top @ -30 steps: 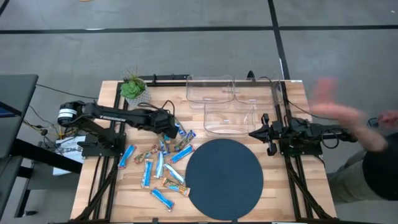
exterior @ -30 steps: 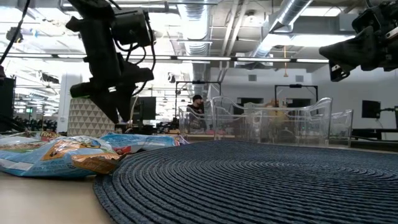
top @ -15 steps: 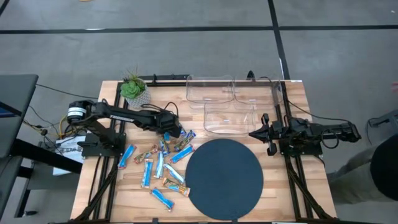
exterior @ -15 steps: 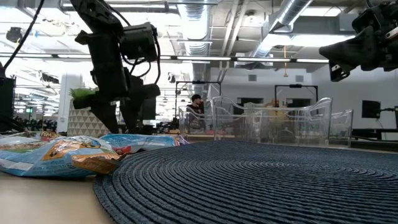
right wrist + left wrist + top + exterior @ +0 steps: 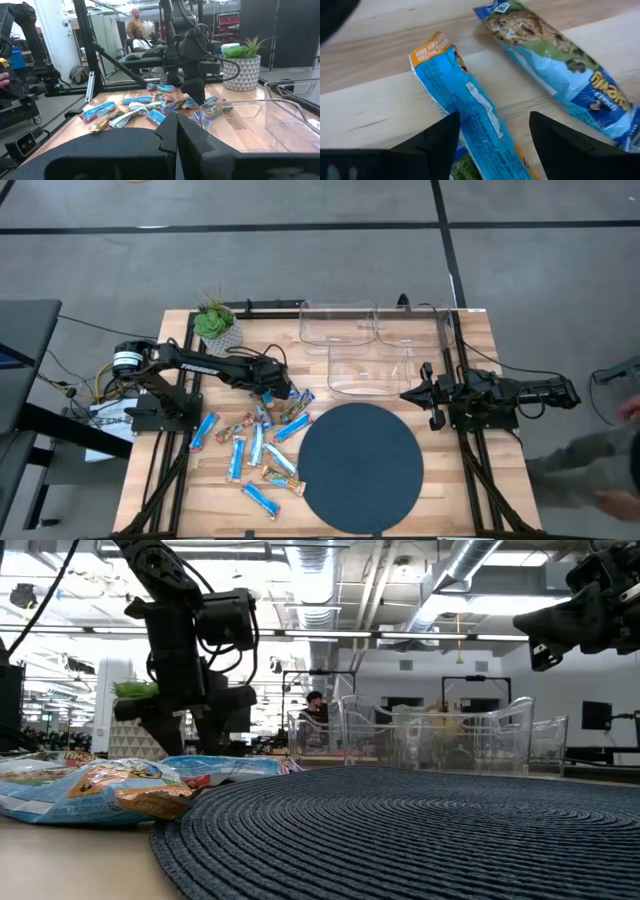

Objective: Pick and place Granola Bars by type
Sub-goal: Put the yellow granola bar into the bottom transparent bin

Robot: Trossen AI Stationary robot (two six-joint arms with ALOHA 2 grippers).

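Roughly a dozen Granola Bars [image 5: 258, 445] are scattered on the wooden table [image 5: 470, 498], sitting at about 9 o'clock from the round dark mat [image 5: 361, 468], with a few of them touching or overlapping each other. Most are light-blue wrappers, a couple look brown or orange-ish. The left gripper [image 5: 279, 391] is down low at the 12 o'clock end of that pile, right over the top couple of bars. In the left wrist view its jaws are spread fairly wide, and a blue bar with an orange end [image 5: 465, 107] runs up through the gap between the two fingers [image 5: 437, 144], not pinched by either one as far as I can see. A second bar with a cookie picture on it [image 5: 555, 65] lies just beside it, outside the fingers, and the two look close but apart. The right gripper [image 5: 409, 394] is parked at 3 o'clock of the table, just past the mat's upper edge and next to the clear plastic bins [image 5: 370, 350], with jaws that look pressed together in its own wrist view. There's a small potted plant [image 5: 215, 324] at the 11 o'clock corner, behind the left arm
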